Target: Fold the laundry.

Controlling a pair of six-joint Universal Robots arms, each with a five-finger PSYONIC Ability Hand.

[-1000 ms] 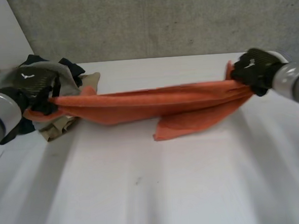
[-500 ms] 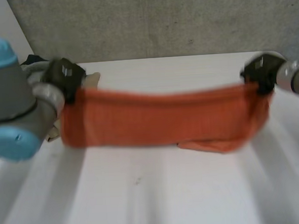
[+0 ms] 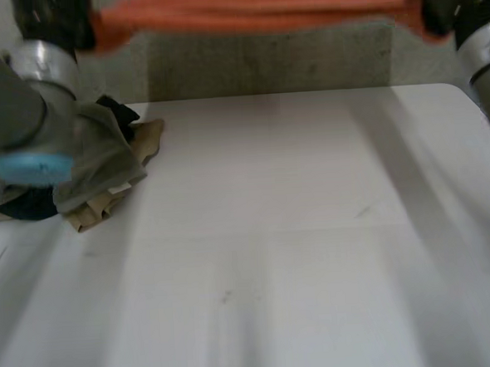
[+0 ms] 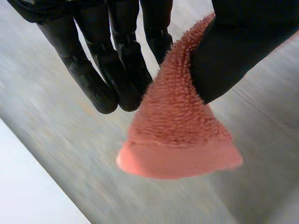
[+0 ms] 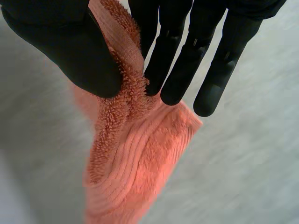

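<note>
Holding: the orange towel is up in the air, pulled into a long band between the two hands, high over the far side of the white surface
Left hand: the left hand has straight fingers and pinches one end of the towel between them and the thumb, with a little tuft of corner poking out past the fingertips
Right hand: the right hand does the same at the other end, thumb pressing the terry against straight fingers, hemmed corner hanging below the pinch
Feel: looks like soft, loopy terry, light with zero stiffness, so I'd guess it sags in the middle the moment the tension drops
Grip risk: doesn't look slippery, the pile should bite fine, but both pinches sit close to the very edge, so a hard tug could pull a corner free
Where to hold: corners or the short ends, like now, since that lets it spread flat for laying down; grabbing mid-cloth would just bunch it
Fragile: nope, it can take a shake
Other stuff: heap of more laundry on the left side of the surface, beige, grey and dark pieces, well apart from the towel
</note>
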